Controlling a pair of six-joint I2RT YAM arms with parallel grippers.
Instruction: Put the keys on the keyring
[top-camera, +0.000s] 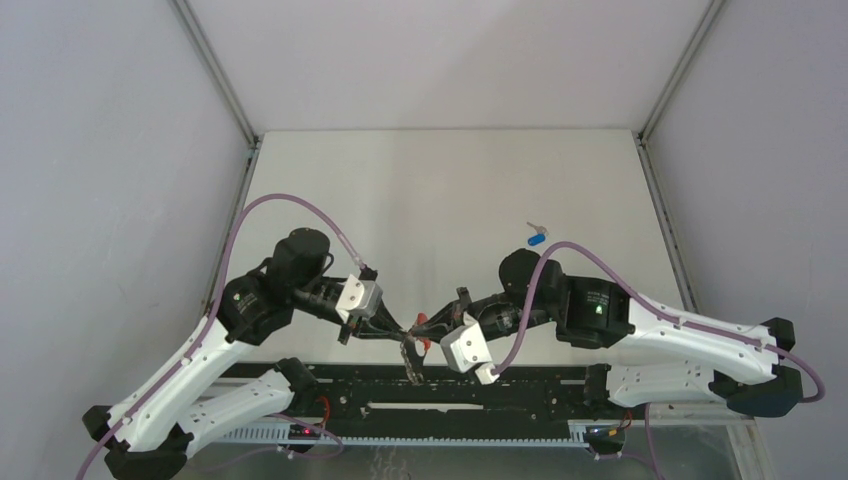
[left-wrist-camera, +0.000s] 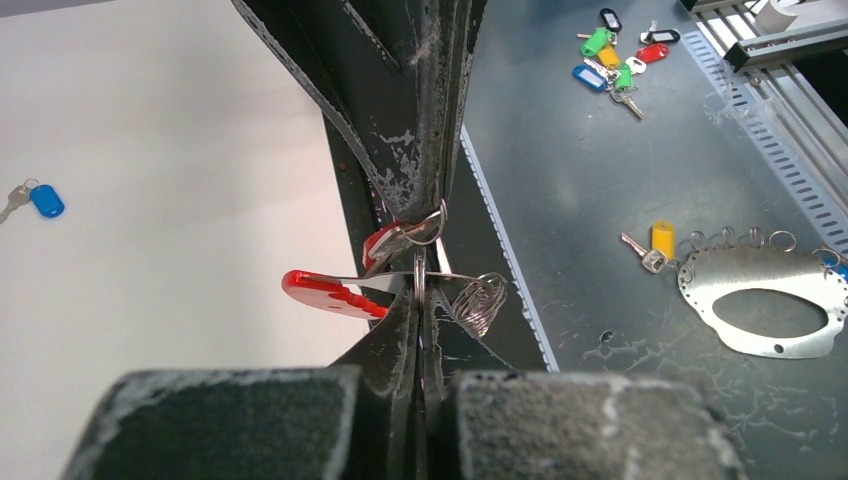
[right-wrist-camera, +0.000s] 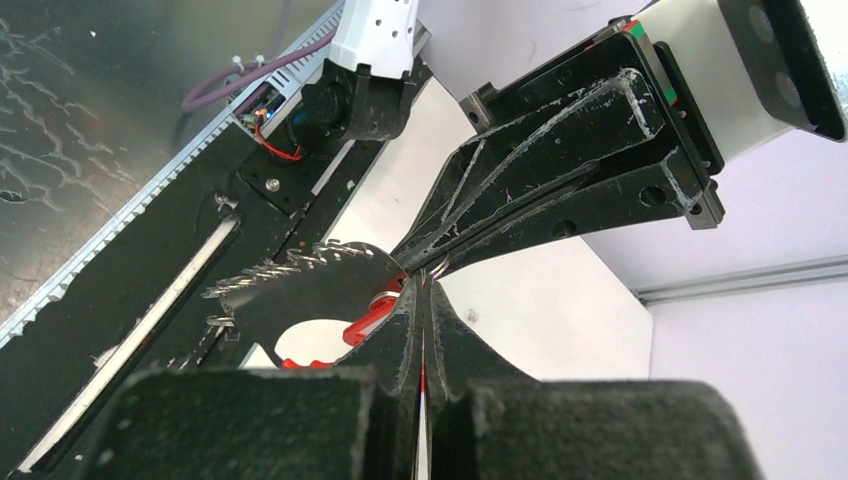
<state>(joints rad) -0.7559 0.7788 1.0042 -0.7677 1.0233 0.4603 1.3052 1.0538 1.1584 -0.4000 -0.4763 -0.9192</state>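
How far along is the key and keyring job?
Done: nothing clearly. In hand: left gripper and right gripper, both shut, pinch the keyring with the red-tagged key dangling; threaded or not, unclear. Remaining: the blue-tagged key lies apart on the table.

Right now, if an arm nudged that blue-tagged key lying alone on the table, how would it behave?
The blue-tagged key looks small and flat, so it would probably slide, not roll, on the smooth table. Its tag seems joined by a ring, so the parts would likely swivel loosely, not stiffly.

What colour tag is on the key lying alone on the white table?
Blue tag; clearest in left wrist view.
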